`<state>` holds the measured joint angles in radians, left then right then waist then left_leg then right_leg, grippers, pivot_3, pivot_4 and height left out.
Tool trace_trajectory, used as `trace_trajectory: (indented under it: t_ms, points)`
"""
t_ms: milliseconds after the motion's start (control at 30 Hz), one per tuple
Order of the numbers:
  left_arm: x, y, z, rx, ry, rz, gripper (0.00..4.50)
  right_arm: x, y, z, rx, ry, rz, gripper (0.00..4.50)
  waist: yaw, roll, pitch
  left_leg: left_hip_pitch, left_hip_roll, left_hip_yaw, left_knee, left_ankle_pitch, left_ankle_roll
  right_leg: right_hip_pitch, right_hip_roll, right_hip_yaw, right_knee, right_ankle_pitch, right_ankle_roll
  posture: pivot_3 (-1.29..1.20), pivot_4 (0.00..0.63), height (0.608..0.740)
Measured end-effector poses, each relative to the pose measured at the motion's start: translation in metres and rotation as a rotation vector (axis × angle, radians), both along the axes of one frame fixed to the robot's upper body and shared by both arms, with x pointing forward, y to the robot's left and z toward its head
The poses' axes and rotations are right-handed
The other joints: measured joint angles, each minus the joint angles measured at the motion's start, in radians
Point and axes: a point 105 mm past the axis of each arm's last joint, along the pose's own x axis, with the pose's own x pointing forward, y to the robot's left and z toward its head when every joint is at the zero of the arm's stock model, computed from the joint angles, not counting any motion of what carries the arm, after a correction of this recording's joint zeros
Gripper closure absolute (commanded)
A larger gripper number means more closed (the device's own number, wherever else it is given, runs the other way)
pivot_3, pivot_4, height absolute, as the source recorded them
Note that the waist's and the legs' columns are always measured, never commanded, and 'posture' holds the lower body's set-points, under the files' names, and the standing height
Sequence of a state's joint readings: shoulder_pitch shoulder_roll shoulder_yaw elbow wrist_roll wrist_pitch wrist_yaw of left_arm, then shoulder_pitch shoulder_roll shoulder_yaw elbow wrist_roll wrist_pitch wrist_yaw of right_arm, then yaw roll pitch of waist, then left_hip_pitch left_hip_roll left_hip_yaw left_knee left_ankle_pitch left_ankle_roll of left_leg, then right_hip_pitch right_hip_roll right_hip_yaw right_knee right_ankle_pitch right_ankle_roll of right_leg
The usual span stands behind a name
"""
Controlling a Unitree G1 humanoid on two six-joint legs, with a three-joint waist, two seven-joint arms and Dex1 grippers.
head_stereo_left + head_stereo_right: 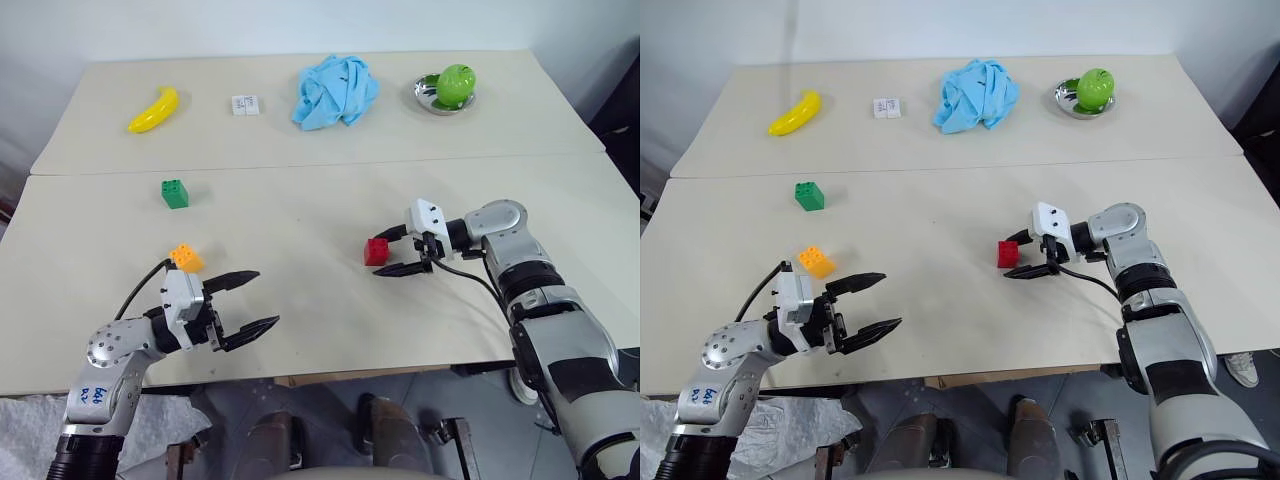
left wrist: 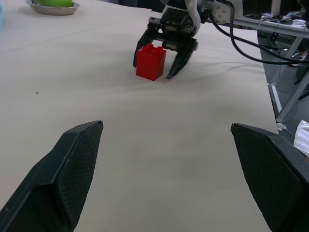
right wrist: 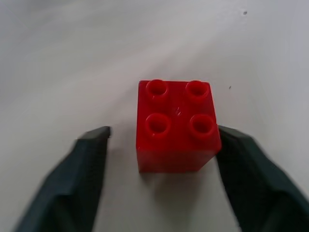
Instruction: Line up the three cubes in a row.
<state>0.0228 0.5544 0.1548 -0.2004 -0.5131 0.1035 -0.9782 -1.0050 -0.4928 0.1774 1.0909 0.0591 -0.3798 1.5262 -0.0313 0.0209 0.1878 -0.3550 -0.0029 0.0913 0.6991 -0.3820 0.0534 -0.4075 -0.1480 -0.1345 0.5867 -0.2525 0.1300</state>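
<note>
The red cube (image 1: 376, 251) stands studs up on the table, right of centre. My right gripper (image 1: 378, 255) is open around it, one finger on each side; in the right wrist view a clear gap separates one finger (image 3: 82, 174) from the red cube (image 3: 176, 125), while the other finger lies close against it. The orange-yellow cube (image 1: 186, 258) sits at the near left, just beyond my left gripper (image 1: 267, 297), which is open and holds nothing. Farther back on the left stands the green cube (image 1: 175, 193).
Along the far table lie a banana (image 1: 154, 110), a small white box (image 1: 245, 104), a crumpled blue cloth (image 1: 336, 90) and a green apple (image 1: 457, 82) in a metal dish (image 1: 425, 100). A seam (image 1: 320, 165) joins the two tables.
</note>
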Motion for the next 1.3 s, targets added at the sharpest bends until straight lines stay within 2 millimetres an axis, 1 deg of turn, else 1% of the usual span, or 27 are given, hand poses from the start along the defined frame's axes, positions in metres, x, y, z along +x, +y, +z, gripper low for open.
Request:
trace_trajectory:
  t_ms: [33, 100, 167, 233, 300, 333, 400, 467, 533, 600, 633, 667, 733, 800, 833, 900, 967, 1000, 1033, 1100, 1167, 1200, 1233, 1300]
  points:
    - [-0.001, 0.003, 0.0, -0.002, -0.002, 0.018, 0.0, 0.0, 0.0, 0.003, 0.017, -0.011, 0.001, 0.05, 0.0, 0.0, 0.0, 0.0, 0.0, 0.0, 0.0, 0.0, 0.0, 0.0, 0.0, 0.0, 0.0, 0.0, 0.0, 0.0, 0.15, 0.74]
    - [-0.005, 0.017, -0.001, -0.004, 0.001, 0.094, 0.0, 0.001, -0.003, 0.017, 0.078, -0.055, -0.003, 0.05, 0.0, 0.0, 0.0, 0.0, 0.0, 0.0, 0.0, 0.0, 0.0, -0.001, 0.0, 0.0, 0.0, 0.0, 0.0, 0.0, 0.15, 0.74]
    - [-0.01, 0.039, -0.004, -0.005, 0.002, 0.211, 0.0, -0.002, -0.011, 0.039, 0.168, -0.133, -0.011, 0.05, 0.0, 0.0, 0.0, 0.0, 0.001, -0.001, -0.001, 0.0, 0.0, -0.001, 0.0, 0.0, -0.001, 0.0, 0.0, 0.0, 0.15, 0.74]
    - [-0.017, 0.058, -0.007, -0.014, -0.001, 0.327, 0.0, -0.01, -0.017, 0.053, 0.255, -0.187, -0.007, 0.05, 0.002, 0.0, 0.0, 0.0, 0.001, -0.001, -0.001, -0.001, -0.001, -0.001, 0.0, 0.0, -0.001, 0.0, -0.001, 0.0, 0.15, 0.74]
    - [-0.028, 0.075, -0.012, -0.022, 0.002, 0.435, 0.0, -0.022, -0.016, 0.057, 0.317, -0.202, 0.018, 0.05, 0.004, 0.0, 0.0, 0.0, 0.001, -0.001, 0.0, -0.001, -0.001, 0.0, -0.001, 0.0, -0.001, 0.0, -0.001, 0.0, 0.15, 0.74]
    - [-0.035, 0.084, -0.014, -0.033, -0.001, 0.498, 0.0, -0.031, -0.014, 0.055, 0.35, -0.204, 0.036, 0.05, 0.005, -0.001, 0.0, 0.0, 0.001, -0.001, 0.0, -0.002, -0.001, 0.0, -0.001, 0.0, -0.001, 0.0, -0.001, 0.0, 0.15, 0.74]
    - [-0.053, 0.108, -0.023, -0.064, 0.014, 0.674, 0.0, -0.052, -0.007, 0.045, 0.429, -0.174, 0.052, 0.05, 0.006, -0.001, 0.0, 0.0, 0.002, -0.001, 0.0, -0.003, -0.001, 0.0, -0.001, 0.0, -0.002, 0.0, -0.001, 0.0, 0.15, 0.74]
    - [-0.068, 0.129, -0.027, -0.11, 0.027, 0.822, 0.0, -0.067, 0.001, 0.033, 0.497, -0.111, 0.035, 0.05, 0.009, -0.002, 0.0, 0.0, 0.001, 0.0, 0.0, -0.003, -0.001, -0.001, -0.002, 0.0, -0.002, 0.0, 0.0, 0.0, 0.15, 0.74]
    - [-0.076, 0.142, -0.027, -0.143, 0.019, 0.9, 0.0, -0.076, 0.01, 0.034, 0.565, -0.094, 0.018, 0.05, 0.014, -0.002, 0.0, 0.0, 0.001, 0.001, 0.001, -0.003, -0.002, -0.001, -0.003, 0.001, -0.001, 0.0, 0.0, 0.0, 0.15, 0.74]
    - [-0.082, 0.15, -0.029, -0.158, 0.02, 0.95, 0.0, -0.086, 0.014, 0.029, 0.594, -0.089, 0.008, 0.05, 0.021, -0.004, -0.001, 0.001, 0.001, 0.001, 0.001, -0.007, -0.008, -0.001, -0.003, 0.002, -0.002, 0.0, 0.0, 0.0, 0.15, 0.74]
    - [-0.087, 0.157, -0.034, -0.173, 0.029, 0.99, 0.0, -0.091, 0.015, 0.02, 0.596, -0.069, -0.006, 0.05, 0.026, -0.005, -0.002, 0.002, 0.002, 0.001, 0.001, -0.007, -0.008, -0.001, -0.003, 0.002, -0.002, 0.0, -0.001, 0.0, 0.15, 0.74]
    - [-0.091, 0.164, -0.038, -0.191, 0.041, 1.034, 0.0, -0.095, 0.014, 0.007, 0.6, -0.034, -0.046, 0.05, 0.03, -0.007, -0.003, 0.001, 0.002, 0.001, 0.0, -0.008, -0.008, -0.001, -0.003, 0.002, -0.001, 0.0, -0.001, 0.0, 0.15, 0.74]
    - [-0.096, 0.17, -0.042, -0.199, 0.054, 1.068, 0.0, -0.098, 0.013, -0.008, 0.605, 0.011, -0.101, 0.05, 0.03, -0.007, -0.003, 0.0, 0.002, 0.002, 0.001, -0.009, -0.007, -0.003, -0.003, 0.002, -0.001, 0.0, -0.002, 0.0, 0.15, 0.74]
    - [-0.094, 0.169, -0.039, -0.205, 0.042, 1.061, 0.0, -0.097, 0.014, -0.008, 0.613, 0.01, -0.123, 0.05, 0.028, -0.007, -0.003, 0.0, 0.001, 0.003, 0.001, -0.009, -0.007, -0.003, -0.003, 0.002, -0.001, 0.0, -0.002, 0.0, 0.15, 0.74]
    - [-0.092, 0.168, -0.037, -0.209, 0.035, 1.056, 0.0, -0.097, 0.014, -0.005, 0.618, -0.004, -0.128, 0.05, 0.027, -0.007, -0.003, 0.001, 0.001, 0.003, 0.001, -0.009, -0.007, -0.003, -0.003, 0.002, -0.001, 0.0, -0.002, 0.0, 0.15, 0.74]
    - [-0.079, 0.161, -0.03, -0.229, 0.014, 1.028, 0.0, -0.096, 0.015, 0.0, 0.628, -0.029, -0.138, 0.05, 0.03, -0.008, -0.003, 0.001, 0.002, 0.002, 0.001, -0.009, -0.007, -0.003, -0.003, 0.002, -0.001, 0.0, -0.002, 0.0, 0.15, 0.74]
    - [-0.062, 0.151, -0.021, -0.253, 0.006, 0.985, 0.0, -0.095, 0.015, 0.002, 0.632, -0.036, -0.145, 0.05, 0.032, -0.009, -0.003, 0.001, 0.002, 0.002, 0.001, -0.009, -0.006, -0.002, -0.002, 0.002, 0.0, 0.0, -0.002, 0.0, 0.15, 0.74]
    - [-0.052, 0.148, -0.016, -0.264, 0.013, 0.973, 0.0, -0.095, 0.015, 0.002, 0.633, -0.036, -0.15, 0.05, 0.032, -0.009, -0.003, 0.001, 0.002, 0.002, 0.001, -0.007, -0.003, -0.002, -0.002, 0.002, 0.0, 0.0, -0.002, 0.0, 0.15, 0.74]
    - [-0.034, 0.147, -0.008, -0.281, 0.023, 0.978, 0.0, -0.095, 0.014, 0.001, 0.633, -0.031, -0.155, 0.05, 0.035, -0.009, -0.003, 0.001, 0.002, 0.001, 0.001, -0.006, -0.001, -0.002, -0.001, 0.002, 0.001, 0.0, -0.002, 0.0, 0.15, 0.74]
    - [0.0, 0.143, 0.015, -0.303, 0.009, 0.983, 0.0, -0.096, 0.016, 0.0, 0.63, -0.017, -0.153, 0.05, 0.039, -0.009, -0.004, 0.001, 0.001, 0.001, 0.001, -0.005, -0.001, -0.002, -0.001, 0.002, 0.003, 0.0, -0.002, 0.0, 0.15, 0.74]
    - [0.026, 0.137, 0.04, -0.295, -0.004, 0.995, 0.0, -0.097, 0.018, 0.002, 0.629, -0.017, -0.144, 0.05, 0.033, -0.01, -0.004, 0.001, 0.0, 0.001, 0.001, -0.004, -0.001, -0.002, -0.001, 0.002, 0.003, 0.0, -0.002, 0.0, 0.15, 0.74]
    - [0.036, 0.135, 0.048, -0.295, -0.002, 1.004, 0.0, -0.097, 0.019, 0.003, 0.632, -0.017, -0.146, 0.05, 0.031, -0.009, -0.004, 0.002, -0.001, 0.001, 0.001, -0.004, -0.001, -0.002, -0.001, 0.002, 0.004, 0.0, -0.002, 0.0, 0.15, 0.74]
    - [0.055, 0.13, 0.058, -0.303, 0.021, 1.019, 0.0, -0.095, 0.019, 0.003, 0.64, -0.009, -0.162, 0.05, 0.03, -0.01, -0.004, 0.002, -0.001, 0.001, 0.001, -0.004, 0.0, -0.002, -0.001, 0.002, 0.004, 0.0, -0.002, 0.0, 0.15, 0.74]
    - [0.075, 0.121, 0.071, -0.294, 0.048, 1.027, 0.0, -0.092, 0.022, 0.009, 0.669, -0.01, -0.169, 0.05, 0.026, -0.01, -0.004, 0.002, -0.001, 0.002, 0.0, -0.004, 0.0, -0.003, 0.0, 0.002, 0.004, 0.0, -0.002, 0.0, 0.15, 0.74]
